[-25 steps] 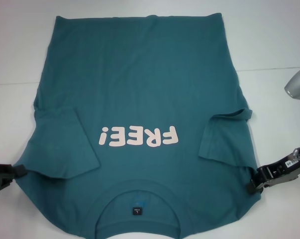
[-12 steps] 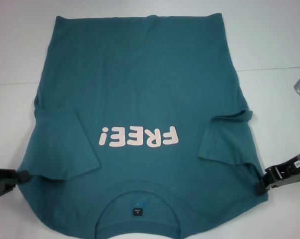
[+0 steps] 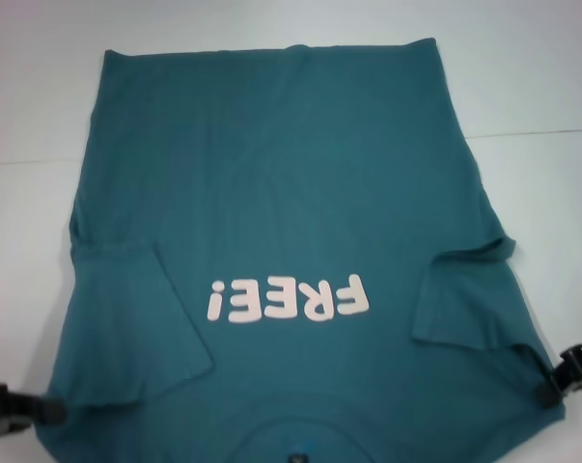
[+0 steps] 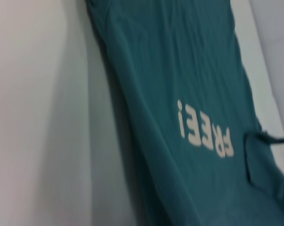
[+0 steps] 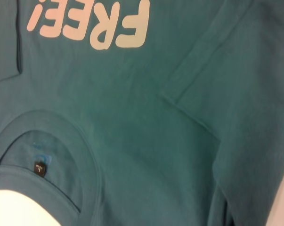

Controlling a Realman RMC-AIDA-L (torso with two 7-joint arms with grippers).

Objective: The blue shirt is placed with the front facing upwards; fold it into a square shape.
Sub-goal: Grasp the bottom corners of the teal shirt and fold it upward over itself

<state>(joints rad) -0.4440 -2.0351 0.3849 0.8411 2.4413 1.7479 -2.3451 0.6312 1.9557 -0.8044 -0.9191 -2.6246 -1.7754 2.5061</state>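
I drag the blue shirt [image 3: 281,212] toward six o'clock, left gripper [image 3: 25,410] and right gripper [image 3: 561,378] clamping its shoulders; collar now slips out of the head view.

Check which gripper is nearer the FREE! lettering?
Left, narrowly. The left gripper sits at the blue shirt's near left shoulder edge; the right gripper at its right shoulder edge, farther from the FREE! lettering.

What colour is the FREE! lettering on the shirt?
Pale pink lettering on the blue shirt; head view.
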